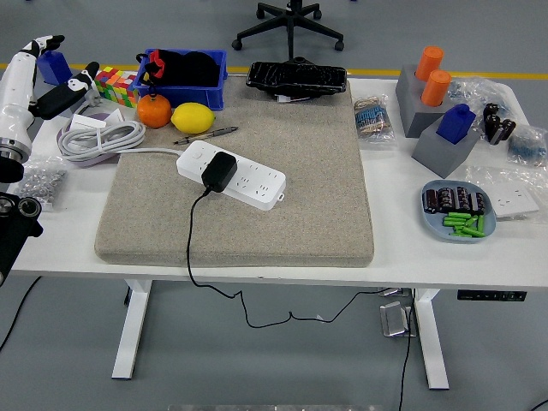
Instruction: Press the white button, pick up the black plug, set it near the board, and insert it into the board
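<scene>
Fingers of the left hand stand spread and hold nothing, up at the far left corner of the white table, well apart from the work. No right hand shows anywhere.

Just beside that hand lie a coil of white cable, a Rubik's cube and a blue bin with dark things in it; an orange, a lemon and a pen sit along the far left edge of the grey felt mat.

On the mat's left half rests the white power strip, lying slantwise, and the black plug is already seated in it near its left end, its black cord running down over the mat's near edge and off the table. The white button I cannot pick out for certain; it seems to sit at the strip's left end, next to the plug.

That plug looks a stiff, light, blocky adapter with smooth sides, likely a little slippery. I'd judge the best hold is across its two long flanks, thumb against fingers, clear of the cord's root. The strip is light too and may slide or lift on the felt if the plug is pulled or pushed at a slant, so the force should go straight along the prongs.
</scene>
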### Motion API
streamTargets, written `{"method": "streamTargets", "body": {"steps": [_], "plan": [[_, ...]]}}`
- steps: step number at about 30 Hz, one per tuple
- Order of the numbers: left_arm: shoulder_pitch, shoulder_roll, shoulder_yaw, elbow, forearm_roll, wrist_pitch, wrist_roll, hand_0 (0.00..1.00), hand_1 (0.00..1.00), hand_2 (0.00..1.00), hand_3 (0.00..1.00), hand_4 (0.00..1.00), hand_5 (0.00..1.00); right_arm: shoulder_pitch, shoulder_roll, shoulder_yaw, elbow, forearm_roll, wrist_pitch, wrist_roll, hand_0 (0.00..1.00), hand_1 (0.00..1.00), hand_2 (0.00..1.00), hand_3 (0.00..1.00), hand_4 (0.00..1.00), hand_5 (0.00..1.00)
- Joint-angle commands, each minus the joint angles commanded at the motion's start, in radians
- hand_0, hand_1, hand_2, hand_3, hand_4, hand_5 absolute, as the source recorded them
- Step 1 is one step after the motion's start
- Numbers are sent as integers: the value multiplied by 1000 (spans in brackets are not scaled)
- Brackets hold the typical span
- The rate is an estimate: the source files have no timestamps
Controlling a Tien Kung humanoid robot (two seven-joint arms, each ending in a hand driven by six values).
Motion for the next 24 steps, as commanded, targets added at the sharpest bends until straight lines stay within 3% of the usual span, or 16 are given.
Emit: {"method": "streamTargets", "body": {"steps": [24], "plan": [[-7, -5, -7, -3, -6, 5, -12, 934, 903, 850, 811, 822, 650, 11, 2, 2, -3, 0, 1, 0, 669, 599, 563, 577, 627, 337]]}}
